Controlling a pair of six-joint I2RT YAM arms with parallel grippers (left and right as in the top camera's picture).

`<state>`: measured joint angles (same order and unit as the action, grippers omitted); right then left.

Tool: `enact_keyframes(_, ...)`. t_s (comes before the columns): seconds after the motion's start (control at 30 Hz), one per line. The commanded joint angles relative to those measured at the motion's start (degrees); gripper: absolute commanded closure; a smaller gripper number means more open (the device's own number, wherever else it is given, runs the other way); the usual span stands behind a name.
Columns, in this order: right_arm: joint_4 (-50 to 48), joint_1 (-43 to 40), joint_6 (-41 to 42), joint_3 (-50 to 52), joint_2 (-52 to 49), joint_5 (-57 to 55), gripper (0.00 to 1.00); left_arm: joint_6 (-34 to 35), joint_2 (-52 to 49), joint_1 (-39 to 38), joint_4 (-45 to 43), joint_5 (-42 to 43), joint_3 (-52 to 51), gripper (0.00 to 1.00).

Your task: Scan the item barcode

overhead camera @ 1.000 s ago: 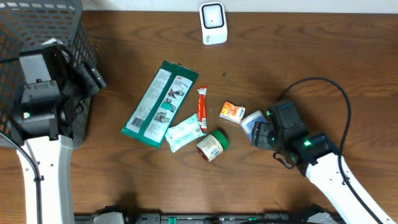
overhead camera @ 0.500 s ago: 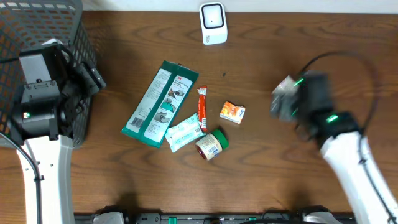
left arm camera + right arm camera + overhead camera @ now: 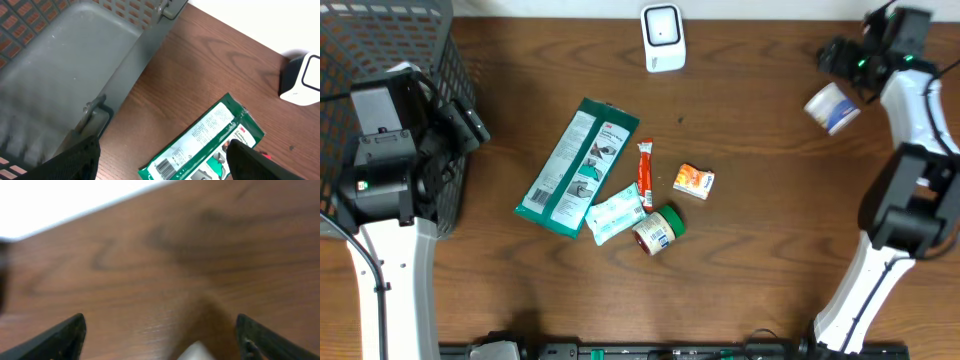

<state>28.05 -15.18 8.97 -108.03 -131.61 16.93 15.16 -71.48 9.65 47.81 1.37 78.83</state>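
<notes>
One white tub [image 3: 832, 107] is just beside the right hand [image 3: 836, 55].

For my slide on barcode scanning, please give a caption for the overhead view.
Green flat plastic packet and white box-shaped scanner on brown wooden table, dark mesh basket at left.

Clutter bunched mid-worktop [image 3: 770, 200]: green packet [image 3: 577, 165], wipes pack [image 3: 616, 212], red sachet [image 3: 645, 172], green-lidded jar [image 3: 660, 232] touching or nearly so, no finger gap. Orange box [image 3: 693, 180] just beside sachet, narrow slot. Wide bare wood right of box and along front edge. Scanner [image 3: 663, 38] at back edge, open lane before it. Basket [image 3: 380, 40] walls off left side by my left arm [image 3: 385, 160]. White tub [image 3: 832, 106] near my right arm [image 3: 910, 200], back right.
</notes>
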Motion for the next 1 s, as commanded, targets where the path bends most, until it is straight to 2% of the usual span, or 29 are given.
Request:
enact_keyframes(0.0, 1.1, 0.2, -0.3, -1.1, -2.6, 2.3, 0.15, -0.5, 0.1, 0.5, 0.2, -0.7, 0.6, 0.17)
enact_keyframes(0.2, 5.1, 0.2, -1.0, -1.1, 0.7, -2.9, 0.09, -0.5, 0.1, 0.5, 0.2, -0.7, 0.6, 0.17)
enact_keyframes(0.33, 9.1, -0.5, -2.4, -1.1, 5.0, -3.1, 0.08, -0.5, 0.1, 0.5, 0.2, -0.7, 0.6, 0.17)
enact_keyframes(0.47, 22.3, -0.6, -3.2, -1.1, 11.6, -2.9, 0.06, -0.5, 0.1, 0.5, 0.2, -0.7, 0.6, 0.17)
enact_keyframes(0.57, 37.9, -0.5, -3.5, -0.9, 13.0, -4.1, 0.02, -0.5, 0.1, 0.5, 0.2, -0.7, 0.6, 0.17)
enact_keyframes(0.63, 44.7, -0.5, -3.2, 1.9, 12.5, -7.1, 0.01, -0.5, 0.1, 0.5, 0.2, -0.7, 0.6, 0.17)
enact_keyframes(0.83, 40.0, -1.6, 3.3, 18.9, 12.5, -10.9, 0.01, -0.5, 0.1, 0.5, 0.2, -0.7, 0.6, 0.17)
enact_keyframes(0.97, 36.6, -2.0, 4.9, 25.7, 12.5, -9.3, 0.01, -0.5, 0.1, 0.5, 0.2, -0.7, 0.6, 0.17)
